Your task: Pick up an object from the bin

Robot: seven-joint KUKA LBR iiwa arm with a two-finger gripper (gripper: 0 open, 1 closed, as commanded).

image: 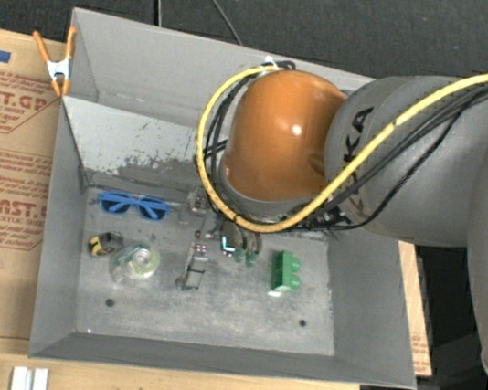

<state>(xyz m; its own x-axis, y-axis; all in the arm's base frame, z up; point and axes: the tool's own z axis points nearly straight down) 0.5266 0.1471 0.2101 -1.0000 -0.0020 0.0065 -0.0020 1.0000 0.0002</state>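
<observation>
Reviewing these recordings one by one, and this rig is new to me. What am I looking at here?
One camera looks down into a grey metal bin. The big grey limb from the right is a robot arm; the orange dome is a cover on its wrist, and the gripper hangs beneath it, low over the bin's middle. On the floor lie blue sunglasses, a small black-and-yellow piece, a clear roundish thing and a green block. Whether anything is held cannot be seen.

bin [232,322]: sunglasses [134,206] rear-left; round piece [137,262] in front of them; block [285,273] right of centre
</observation>
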